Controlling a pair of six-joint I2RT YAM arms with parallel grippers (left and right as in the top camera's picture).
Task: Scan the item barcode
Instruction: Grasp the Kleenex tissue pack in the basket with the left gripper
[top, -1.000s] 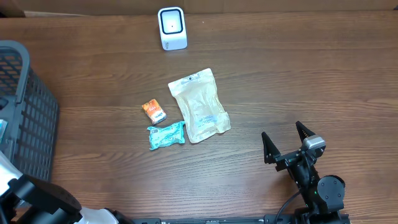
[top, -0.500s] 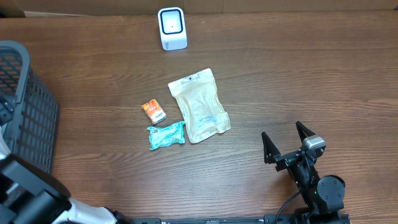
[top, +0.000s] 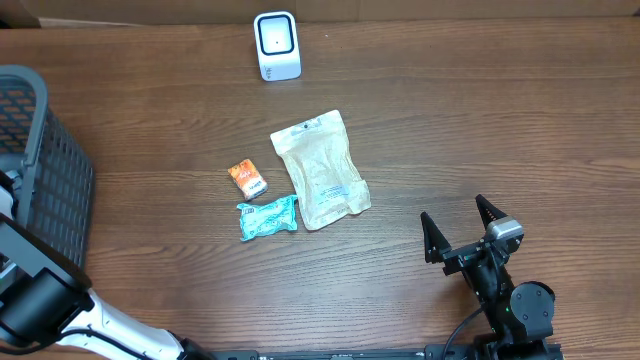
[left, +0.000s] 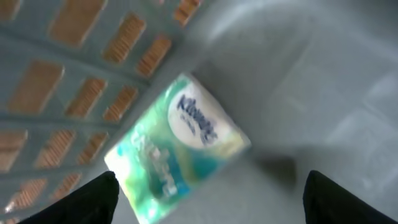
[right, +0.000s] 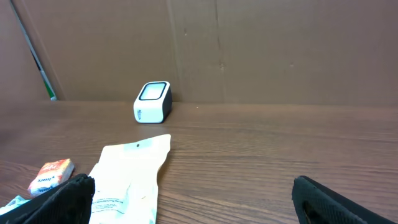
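The Kleenex pack (left: 177, 146), centre-left on the basket (left: 74, 62) floor, looks light, soft and slippery, so the wide-apart, empty left gripper (left: 210, 186) should pinch its narrow width; the right gripper (top: 453, 212) gapes empty.

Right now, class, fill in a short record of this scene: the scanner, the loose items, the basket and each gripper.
scanner: white, at the far edge of the table
loose items: pouch, orange packet, teal packet, close together mid-table
basket: at the left edge, tissue pack lying inside
left gripper: inside the basket, open, above the tissue pack, nothing held
right gripper: open, empty, apart from the loose items
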